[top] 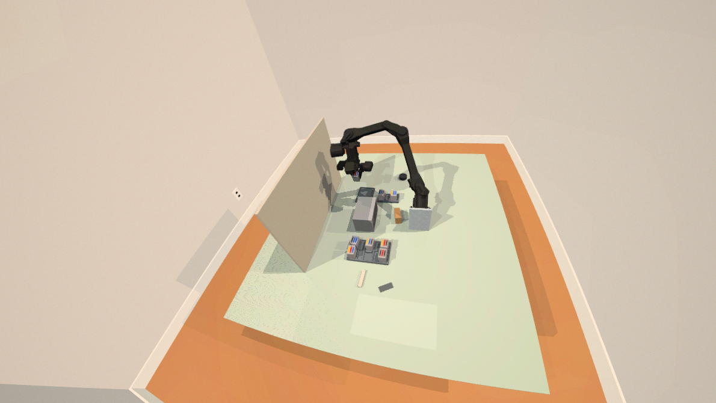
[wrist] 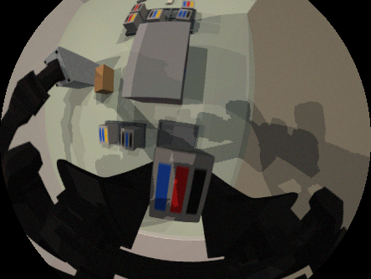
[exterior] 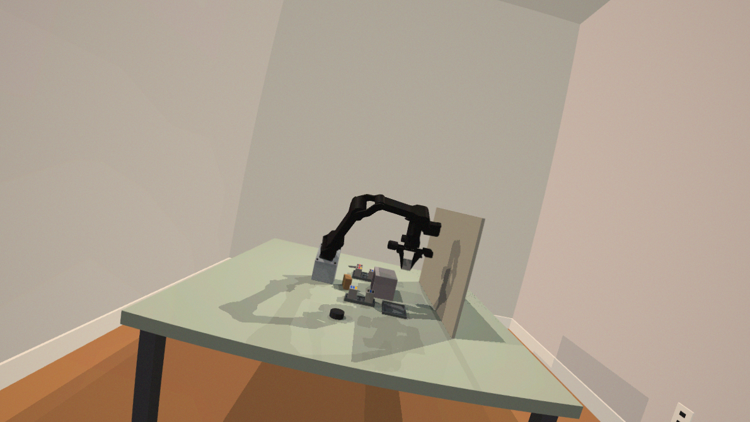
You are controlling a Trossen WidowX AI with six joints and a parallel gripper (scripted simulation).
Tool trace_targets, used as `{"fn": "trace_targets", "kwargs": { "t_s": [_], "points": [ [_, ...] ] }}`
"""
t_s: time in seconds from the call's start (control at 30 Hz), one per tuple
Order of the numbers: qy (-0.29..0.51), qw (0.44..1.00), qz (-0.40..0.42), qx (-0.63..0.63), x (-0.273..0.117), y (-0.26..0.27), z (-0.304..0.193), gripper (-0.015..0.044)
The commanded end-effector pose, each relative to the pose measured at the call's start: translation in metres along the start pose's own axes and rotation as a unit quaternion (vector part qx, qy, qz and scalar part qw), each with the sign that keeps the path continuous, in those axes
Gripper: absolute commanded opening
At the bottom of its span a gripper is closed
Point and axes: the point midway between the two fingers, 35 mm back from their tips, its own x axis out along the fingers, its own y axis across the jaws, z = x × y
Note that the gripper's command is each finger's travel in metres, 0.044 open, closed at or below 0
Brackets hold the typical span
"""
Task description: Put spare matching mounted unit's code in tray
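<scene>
My gripper [top: 356, 177] [exterior: 406, 264] [wrist: 180, 167] is shut on a grey spare with blue, red and black stripes, high above the table near the tray. The dark square tray [top: 365, 190] [exterior: 394, 309] [wrist: 184, 134] is empty. The mounted unit [top: 364, 212] [exterior: 384, 283] [wrist: 160, 63] is a large grey box beside the tray; its striped code is hidden but for a sliver of blue at the edge in the wrist view. A small rack [top: 388, 199] [wrist: 142, 135] holds two spares. The larger rack [top: 368, 260] holds several spares.
A tall tan panel [top: 300, 210] [exterior: 451, 262] [wrist: 309, 75] stands along one side, close to the gripper. An orange block [top: 398, 215] [exterior: 346, 281] [wrist: 104, 79] stands between the unit and the arm's base. A black puck [top: 402, 176] [exterior: 336, 313], a pale strip [top: 362, 278] and a dark plate [top: 385, 287] lie farther out.
</scene>
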Motion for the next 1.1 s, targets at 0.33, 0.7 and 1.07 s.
{"fn": "trace_targets", "kwargs": {
  "t_s": [0.33, 0.7, 1.07],
  "points": [
    [0.013, 1.000, 0.003, -0.001, 0.006, 0.011, -0.036, 0.0000],
    [0.012, 1.000, 0.003, -0.001, 0.016, 0.009, -0.035, 0.0000],
    [0.011, 1.000, 0.003, 0.000, 0.026, 0.007, -0.035, 0.0000]
  ]
}}
